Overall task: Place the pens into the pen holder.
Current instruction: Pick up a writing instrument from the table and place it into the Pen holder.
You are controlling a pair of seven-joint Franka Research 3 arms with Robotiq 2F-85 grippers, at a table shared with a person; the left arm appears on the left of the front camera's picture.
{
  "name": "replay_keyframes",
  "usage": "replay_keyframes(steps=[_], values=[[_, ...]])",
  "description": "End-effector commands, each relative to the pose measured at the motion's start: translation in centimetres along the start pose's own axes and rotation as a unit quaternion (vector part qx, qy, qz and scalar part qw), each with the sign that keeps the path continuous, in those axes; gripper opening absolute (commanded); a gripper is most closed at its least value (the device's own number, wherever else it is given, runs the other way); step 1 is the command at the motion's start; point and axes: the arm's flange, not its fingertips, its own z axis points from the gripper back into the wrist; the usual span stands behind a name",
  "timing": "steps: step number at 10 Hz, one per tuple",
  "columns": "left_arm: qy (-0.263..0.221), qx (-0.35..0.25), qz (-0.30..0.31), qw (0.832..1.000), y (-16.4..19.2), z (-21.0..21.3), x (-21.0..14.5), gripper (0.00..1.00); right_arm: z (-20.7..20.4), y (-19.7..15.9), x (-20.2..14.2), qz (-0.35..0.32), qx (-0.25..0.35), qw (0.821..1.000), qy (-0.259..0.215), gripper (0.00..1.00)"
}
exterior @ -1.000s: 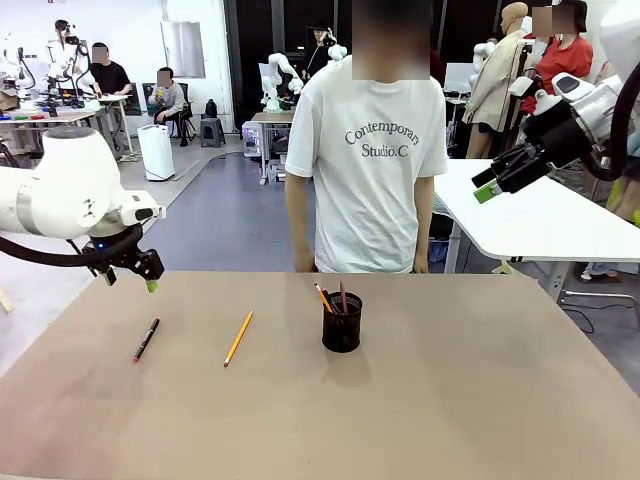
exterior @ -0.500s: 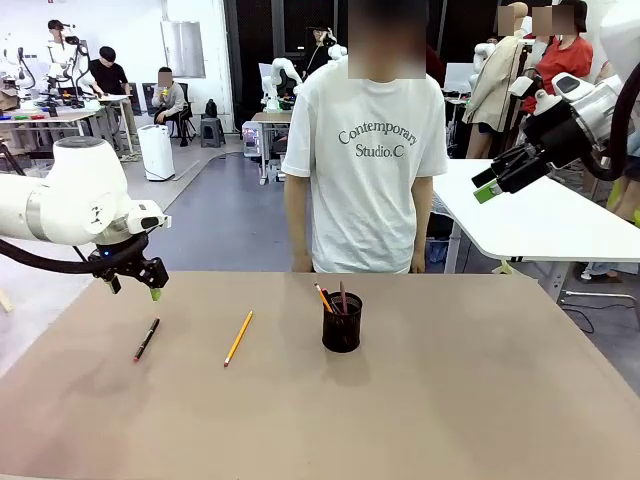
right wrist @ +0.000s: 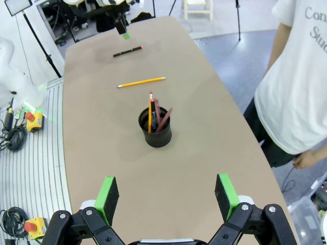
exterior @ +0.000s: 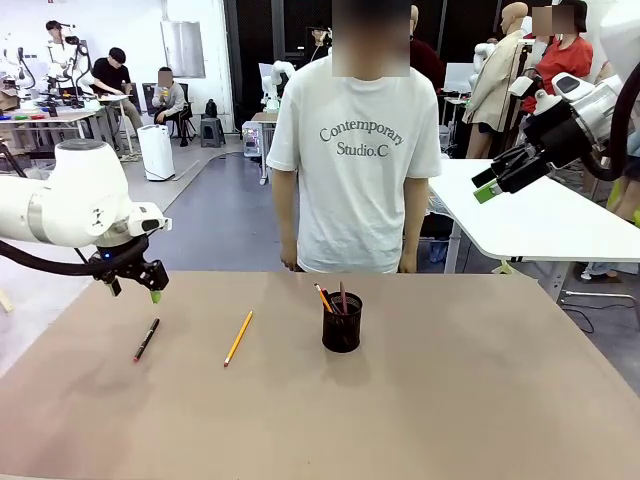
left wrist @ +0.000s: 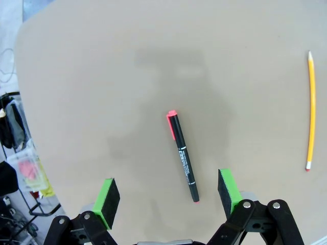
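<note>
Left fingers (left wrist: 107,201) apart over black pen (left wrist: 182,157), its length running near-to-far on table (exterior: 450,400), right fingers (right wrist: 108,199) apart

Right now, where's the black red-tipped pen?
Front view, table's left side: the pen lies left of the yellow pencil, beneath the left pincer.

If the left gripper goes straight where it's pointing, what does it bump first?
Most likely the black pen: it lies on the table between the open fingers of the left gripper. How far off is hard to tell.
</note>
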Motion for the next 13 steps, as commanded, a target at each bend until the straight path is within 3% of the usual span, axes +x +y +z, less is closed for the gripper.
replay_keyframes(steps=[1,13], values=[[0.021,-0.007,-0.006,1.0,0.8,-1.7,1.4,1.0,-0.1,0.2,0.1,0.001,0.0,1.0,0.001,1.0],[0.084,-0.057,0.012,0.995,0.6,-7.9,2.4,1.0,-0.1,0.2,0.1,0.001,0.0,1.0,0.001,1.0]])
